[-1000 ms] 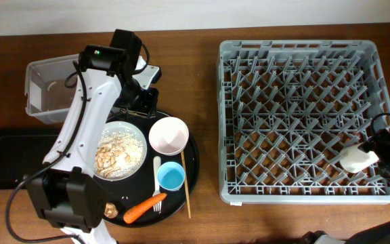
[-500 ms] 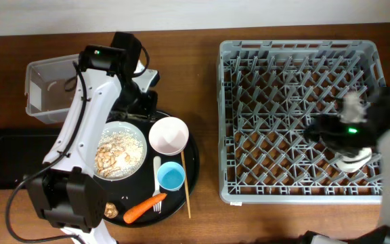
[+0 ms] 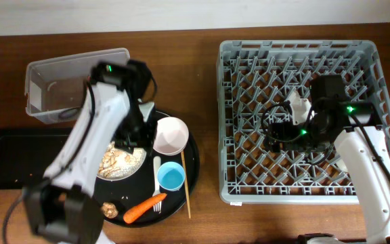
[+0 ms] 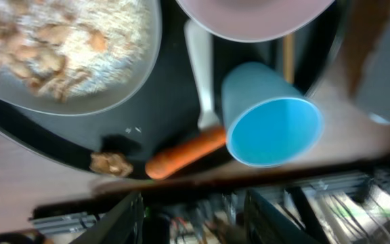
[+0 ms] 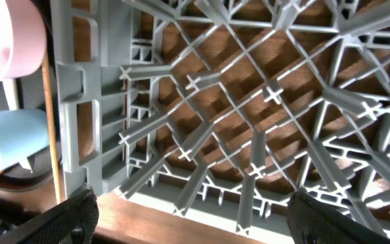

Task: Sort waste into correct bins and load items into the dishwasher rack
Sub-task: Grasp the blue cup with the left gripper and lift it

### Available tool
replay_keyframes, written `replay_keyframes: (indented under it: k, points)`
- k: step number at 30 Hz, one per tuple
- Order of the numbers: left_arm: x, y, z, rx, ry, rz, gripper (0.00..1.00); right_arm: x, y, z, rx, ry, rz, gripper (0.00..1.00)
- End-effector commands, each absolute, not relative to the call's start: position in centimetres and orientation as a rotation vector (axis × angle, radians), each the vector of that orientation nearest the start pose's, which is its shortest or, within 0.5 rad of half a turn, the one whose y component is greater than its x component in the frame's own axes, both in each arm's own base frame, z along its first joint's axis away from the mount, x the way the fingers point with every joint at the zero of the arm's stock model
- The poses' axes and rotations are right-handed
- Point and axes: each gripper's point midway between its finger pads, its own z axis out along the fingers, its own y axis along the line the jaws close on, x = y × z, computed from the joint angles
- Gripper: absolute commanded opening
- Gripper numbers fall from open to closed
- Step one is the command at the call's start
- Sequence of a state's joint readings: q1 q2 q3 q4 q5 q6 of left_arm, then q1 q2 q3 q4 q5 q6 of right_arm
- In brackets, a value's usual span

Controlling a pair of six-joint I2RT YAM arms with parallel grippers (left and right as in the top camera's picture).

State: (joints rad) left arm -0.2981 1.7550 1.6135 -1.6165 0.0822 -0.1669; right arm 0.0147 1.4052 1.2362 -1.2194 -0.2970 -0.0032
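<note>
Your left pincer (image 4: pixel 189 213) hangs over the round black tray (image 3: pixel 192 157) with its jaws partly apart and nothing between them. Below it you see the white plate (image 3: pixel 117 163) heaped with beige food scraps (image 4: pixel 53 41), the pale pink bowl (image 3: pixel 170 135) just beside the plate, and the light blue cup (image 3: pixel 171 177) in front of the bowl. The white cutlery (image 3: pixel 157 168) lies between plate and cup. The carrot (image 3: pixel 144 208) rests at the tray's near rim, with 1 brown scrap (image 3: pixel 110 210) near its tip. The chopstick (image 3: pixel 186 190) lies along the tray's right edge.

Your right pincer (image 3: pixel 274 135) is over the grey dishwasher rack (image 3: pixel 296 61), jaws spread wide and empty, near the rack's left wall. The clear tub (image 3: pixel 53 88) and the shallow black tray (image 3: pixel 5 159) sit on the surface to the left.
</note>
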Motion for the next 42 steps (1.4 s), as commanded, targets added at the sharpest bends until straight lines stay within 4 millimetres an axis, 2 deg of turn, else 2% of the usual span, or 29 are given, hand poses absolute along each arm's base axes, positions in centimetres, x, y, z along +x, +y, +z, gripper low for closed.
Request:
replay_keyframes:
  k: [1,2,3,5,11,13,15,18,21,22,23,27,30,33,35,37,39,40,42]
  points:
    - [24.7,-9.0,17.0,0.072,3.106,-0.022,0.55,27.2,5.2,16.5,-0.060,2.905,0.401,0.92]
    - [24.8,-9.8,16.8,0.079,3.065,-0.102,0.62,27.2,5.2,16.5,-0.060,2.905,0.401,0.92]
    - [24.8,-10.6,16.4,0.087,3.030,-0.187,0.65,27.2,5.2,16.5,-0.060,2.905,0.401,0.92]
    - [24.6,-11.3,15.0,0.093,3.019,-0.261,0.65,27.2,5.2,16.5,-0.060,2.905,0.401,0.92]
    - [23.4,-11.8,9.4,0.089,3.124,-0.297,0.64,27.2,5.2,16.5,-0.060,2.906,0.402,0.92]
    - [23.0,-12.1,8.3,0.086,3.162,-0.314,0.63,27.2,5.2,16.5,-0.060,2.905,0.402,0.92]
    - [23.2,-12.0,7.4,0.083,3.188,-0.296,0.53,27.2,5.2,16.5,-0.060,2.905,0.401,0.92]
    - [23.5,-12.5,6.3,0.080,3.210,-0.318,0.27,27.2,5.2,16.5,-0.060,2.905,0.401,0.92]
    - [23.8,-12.9,5.8,0.079,3.214,-0.341,0.06,27.2,5.2,16.5,-0.060,2.905,0.402,0.92]
    - [23.8,-12.9,5.8,0.078,3.211,-0.343,0.00,27.2,5.2,16.5,-0.060,2.906,0.402,0.92]
    - [23.9,-12.9,6.0,0.080,3.206,-0.344,0.00,27.2,5.2,16.5,-0.061,2.905,0.402,0.93]
    - [25.9,-13.0,8.4,0.102,3.137,-0.394,0.00,27.3,5.1,16.5,-0.059,2.904,0.401,0.98]
    - [29.2,-13.0,12.4,0.107,3.018,-0.508,0.00,27.6,5.2,16.9,-0.098,2.884,0.402,0.98]
    - [32.2,-14.8,17.5,0.209,2.792,-0.895,0.00,28.6,5.8,18.5,-0.197,2.815,0.428,1.00]
    - [33.0,-16.6,21.3,0.363,2.552,-1.217,0.00,29.4,7.6,20.0,-0.316,2.714,0.557,0.99]
    - [33.1,-17.8,24.1,0.481,2.341,-1.438,0.00,29.8,10.9,22.2,-0.491,2.541,0.802,0.99]
    - [33.1,-18.7,25.7,0.535,2.227,-1.566,0.00,28.9,14.4,25.4,-0.683,2.297,1.094,0.99]
    - [33.0,-19.2,26.2,0.563,2.179,-1.622,0.00,28.4,15.5,27.0,-0.750,2.179,1.204,0.99]
    - [32.6,-20.3,27.2,0.624,2.089,-1.725,0.00,28.2,16.0,27.9,-0.779,2.110,1.258,0.99]
